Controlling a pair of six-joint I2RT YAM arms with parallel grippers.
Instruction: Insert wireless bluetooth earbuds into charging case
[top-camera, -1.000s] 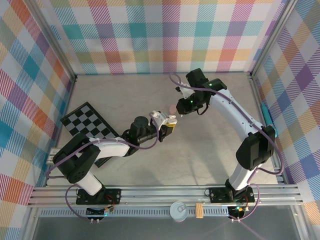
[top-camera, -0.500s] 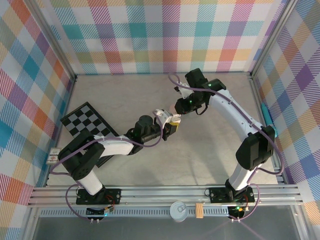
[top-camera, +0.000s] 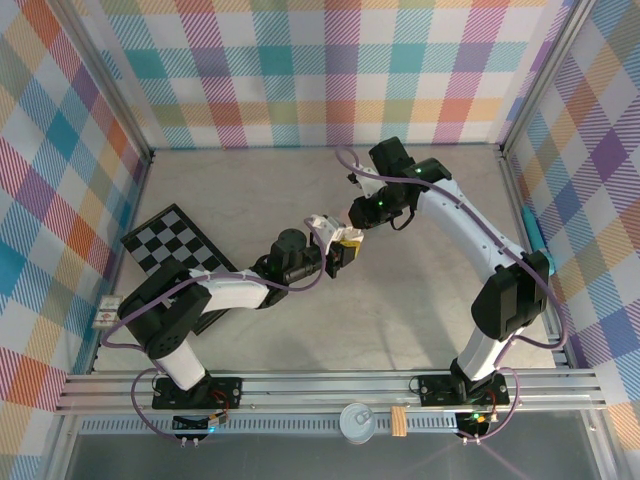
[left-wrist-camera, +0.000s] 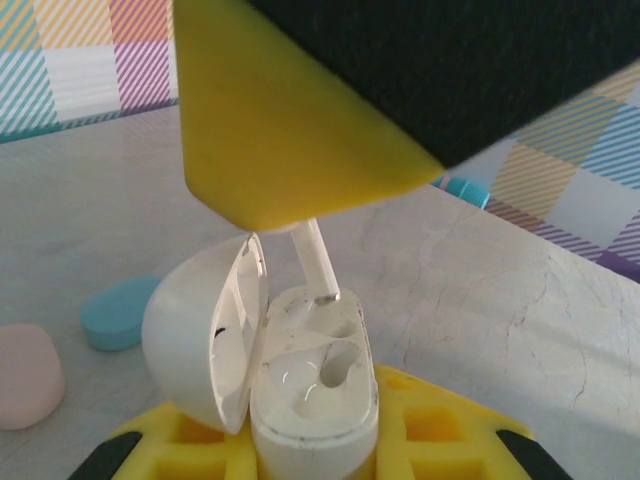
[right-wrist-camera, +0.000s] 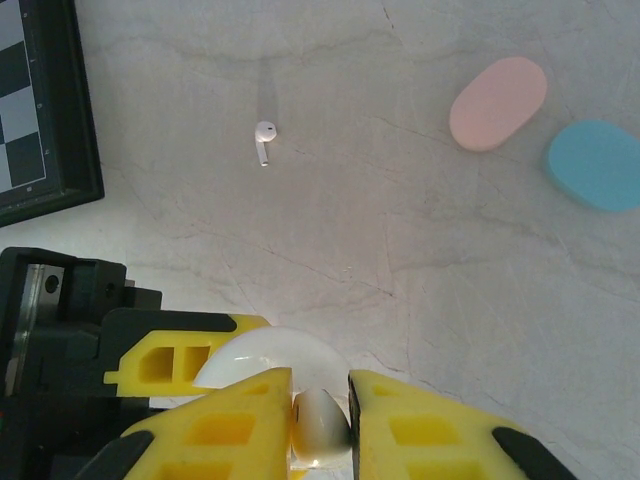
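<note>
My left gripper (left-wrist-camera: 312, 452) is shut on the white charging case (left-wrist-camera: 312, 395), held upright with its lid (left-wrist-camera: 200, 330) swung open to the left. Directly above it, my right gripper (right-wrist-camera: 320, 400) is shut on a white earbud (right-wrist-camera: 320, 428). In the left wrist view the earbud's stem (left-wrist-camera: 316, 262) points down and its tip reaches the rear slot of the case. The nearer slot looks vacant. Another white earbud (right-wrist-camera: 263, 140) lies loose on the table. In the top view the left gripper (top-camera: 340, 250) and right gripper (top-camera: 357, 224) meet mid-table.
A pink case (right-wrist-camera: 497, 88) and a blue case (right-wrist-camera: 596, 165) lie shut on the marble table. A checkerboard (top-camera: 175, 245) sits at the left under the left arm. A teal pen-like stick (top-camera: 535, 228) lies by the right wall.
The left gripper has carried the open case right and slightly away from me, up under the right gripper. The right arm has barely moved.
</note>
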